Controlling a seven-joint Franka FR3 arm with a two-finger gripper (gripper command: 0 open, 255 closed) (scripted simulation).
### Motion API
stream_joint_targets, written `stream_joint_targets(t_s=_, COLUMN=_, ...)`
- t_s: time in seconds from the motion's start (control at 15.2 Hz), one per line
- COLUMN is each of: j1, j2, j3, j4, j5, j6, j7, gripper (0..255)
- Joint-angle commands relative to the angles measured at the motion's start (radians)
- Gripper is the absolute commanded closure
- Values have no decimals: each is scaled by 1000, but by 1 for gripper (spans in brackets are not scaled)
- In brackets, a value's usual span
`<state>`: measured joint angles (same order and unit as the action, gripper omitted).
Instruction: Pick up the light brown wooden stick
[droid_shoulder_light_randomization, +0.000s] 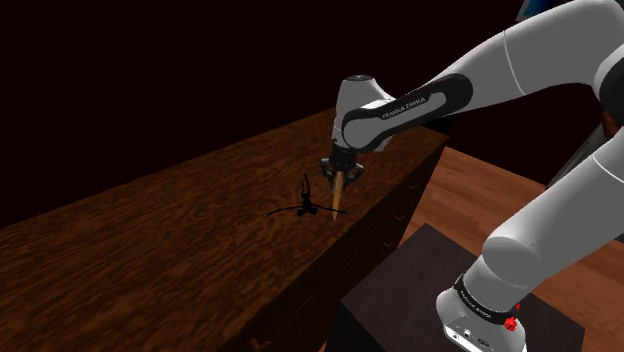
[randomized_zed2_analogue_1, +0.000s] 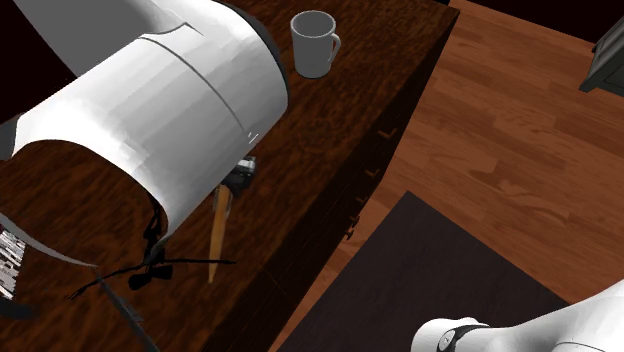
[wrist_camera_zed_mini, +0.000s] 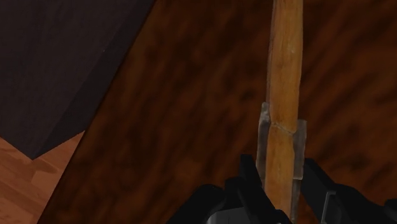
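The stick (wrist_camera_zed_mini: 284, 76) is clasped between the fingers (wrist_camera_zed_mini: 250, 181), its long axis lying roughly along the table (droid_shoulder_light_randomization: 150, 250). A straight upward lift is judged to be needed.

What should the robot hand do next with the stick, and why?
Probably lift straight up a little. The black two-finger gripper is shut on the light brown wooden stick, which lies roughly flat along the dark brown wooden tabletop, beside a small black spindly object. Rising would likely clear both.
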<state>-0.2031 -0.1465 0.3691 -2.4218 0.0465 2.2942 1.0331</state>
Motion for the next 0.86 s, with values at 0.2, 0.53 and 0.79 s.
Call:
stream_joint_targets(t_s=0.2, j1=3, j2=-42, j3=-6, j4=31, j5=16, j6=-72, j7=-13, gripper=255)
stream_joint_targets(t_s=0.53, j1=4, j2=-78, j3=-13, j4=69, j5=25, j6=-144, j7=-23, gripper=255)
stream_joint_targets(t_s=0.79, j1=5, j2=-91, j3=-16, j4=87, j5=29, j6=-174, j7=-26, gripper=255)
